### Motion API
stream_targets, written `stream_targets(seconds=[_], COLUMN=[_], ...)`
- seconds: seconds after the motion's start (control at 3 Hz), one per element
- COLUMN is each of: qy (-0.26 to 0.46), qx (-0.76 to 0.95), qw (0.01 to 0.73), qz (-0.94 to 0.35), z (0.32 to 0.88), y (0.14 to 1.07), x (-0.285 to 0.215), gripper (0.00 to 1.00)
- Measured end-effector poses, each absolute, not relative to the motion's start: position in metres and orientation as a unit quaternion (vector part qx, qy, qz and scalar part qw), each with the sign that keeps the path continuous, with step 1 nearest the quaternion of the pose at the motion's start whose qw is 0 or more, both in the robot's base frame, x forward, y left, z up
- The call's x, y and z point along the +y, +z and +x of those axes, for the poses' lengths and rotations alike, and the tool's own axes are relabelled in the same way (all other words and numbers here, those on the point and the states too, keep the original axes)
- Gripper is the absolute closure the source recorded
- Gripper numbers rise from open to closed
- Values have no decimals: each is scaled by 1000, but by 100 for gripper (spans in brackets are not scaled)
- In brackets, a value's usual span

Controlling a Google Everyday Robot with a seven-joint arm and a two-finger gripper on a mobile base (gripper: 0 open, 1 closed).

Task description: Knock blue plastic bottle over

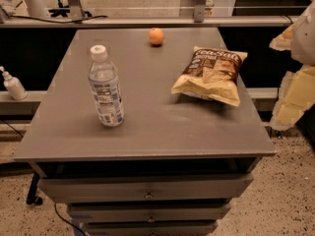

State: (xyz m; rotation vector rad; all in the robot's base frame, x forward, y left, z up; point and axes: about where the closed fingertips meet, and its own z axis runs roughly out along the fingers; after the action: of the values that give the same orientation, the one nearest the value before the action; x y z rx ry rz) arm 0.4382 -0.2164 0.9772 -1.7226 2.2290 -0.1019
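End effector (294,95) sits blurred at the right frame edge, off the right side of the desk (147,132), nothing seen in its hold; it is fully open. Bottle (105,86) stands upright with white cap on, well to the left of the end effector on the desk's left half, apart from everything else. Chip bag (211,74) lies flat between bottle and end effector, nearer the end effector; orange (156,36) far-left of it at the back; pump bottle (13,84) farthest left, off the desk.
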Motion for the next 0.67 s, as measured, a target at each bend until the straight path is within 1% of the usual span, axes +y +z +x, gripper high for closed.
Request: stream_targets(seconds=[0.67], qy=[-27], qx=[779], qw=[171], qz=[-603], z=[439], y=[980], x=[-215], gripper=[0])
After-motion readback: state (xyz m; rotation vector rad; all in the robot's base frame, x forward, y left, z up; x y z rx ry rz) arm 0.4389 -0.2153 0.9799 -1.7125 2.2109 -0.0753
